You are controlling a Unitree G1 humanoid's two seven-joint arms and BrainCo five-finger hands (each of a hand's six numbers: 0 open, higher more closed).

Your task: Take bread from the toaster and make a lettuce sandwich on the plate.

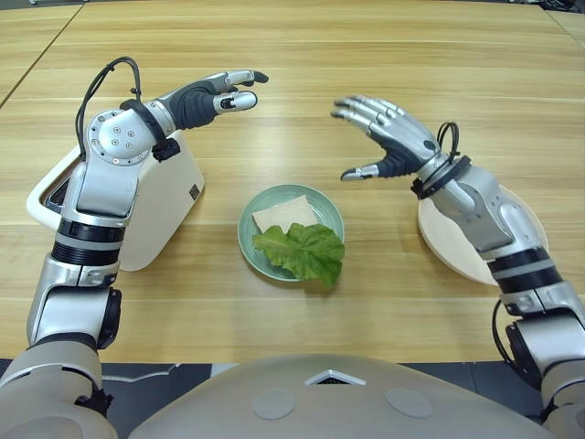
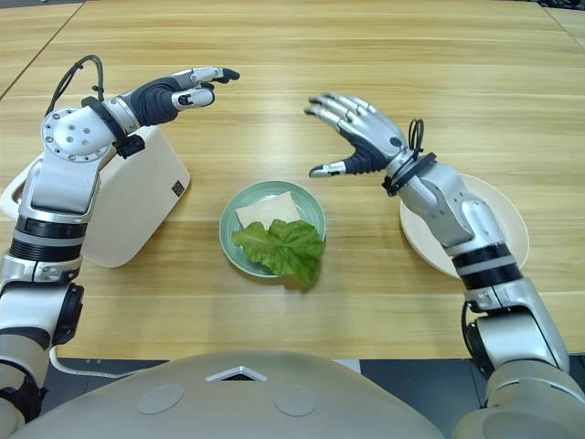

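1. Left eye view: the left robot hand (image 1: 219, 96) is released, fingers extended, holding nothing. The toaster (image 1: 160, 206) stands just beneath its forearm, which hides the slot.
2. Left eye view: the right robot hand (image 1: 384, 137) hangs spread and empty. The green plate (image 1: 248, 233) lies near it, to its left and toward the robot, carrying a bread slice (image 1: 281, 216) with a lettuce leaf (image 1: 306, 251) overlapping it.
3. Right eye view: a cream plate (image 2: 507, 229) rests on the desk (image 2: 366, 55) under the right forearm.
4. Judgement: base slice and lettuce appear placed; the top slice is outstanding. The next move calls for the left robot hand to descend to the toaster slot, whose contents cannot be confirmed.
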